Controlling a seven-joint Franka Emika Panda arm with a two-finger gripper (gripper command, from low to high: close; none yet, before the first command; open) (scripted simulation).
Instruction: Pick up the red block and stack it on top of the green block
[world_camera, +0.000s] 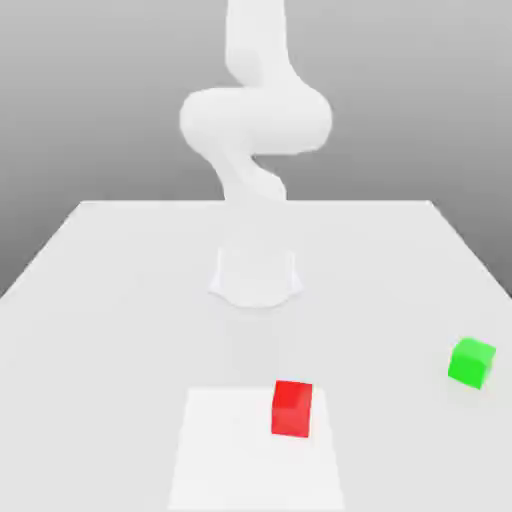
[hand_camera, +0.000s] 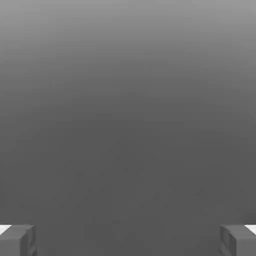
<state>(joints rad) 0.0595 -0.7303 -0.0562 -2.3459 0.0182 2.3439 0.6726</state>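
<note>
Though unmarked, red block (world_camera: 291, 408) faces green block (world_camera: 471, 362).

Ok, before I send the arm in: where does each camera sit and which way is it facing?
Exterior view: off the arm, facing it across the table; shows the white arm, the red block near the camera and the green block toward that view's right.
Hand view: on the hand, looking past the open gripper at plain grey; both fingertips show.
Shared: no object appears in both.
</note>
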